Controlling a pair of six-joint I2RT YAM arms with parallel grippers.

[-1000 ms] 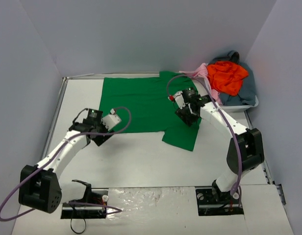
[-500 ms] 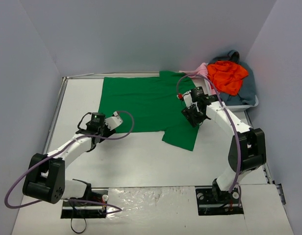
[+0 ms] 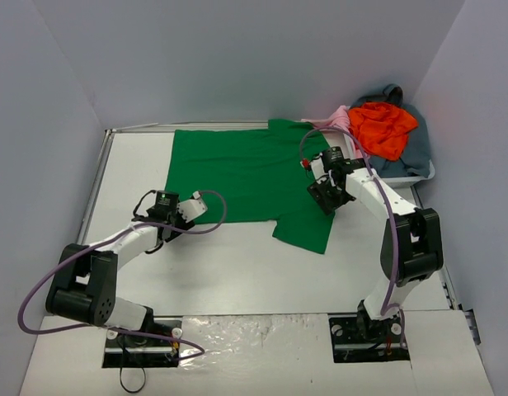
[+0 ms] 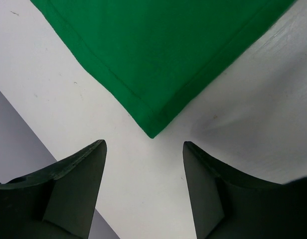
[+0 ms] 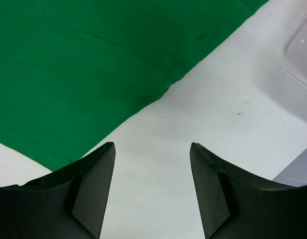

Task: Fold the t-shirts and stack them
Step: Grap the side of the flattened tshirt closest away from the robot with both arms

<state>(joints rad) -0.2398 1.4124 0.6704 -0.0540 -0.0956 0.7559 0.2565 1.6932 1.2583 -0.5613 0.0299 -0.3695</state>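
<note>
Wrist views alone show left fingers, right fingers apart, empty, by green t-shirt

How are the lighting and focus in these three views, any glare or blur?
Top external view: soft even light, glare only on the glossy white sheet at the near edge. Left wrist view: bright green cloth t-shirt corner crisp, faint shadow on the white table beside it, fingers of the left hand dark. Right wrist view: white plastic tub slightly soft.
</note>
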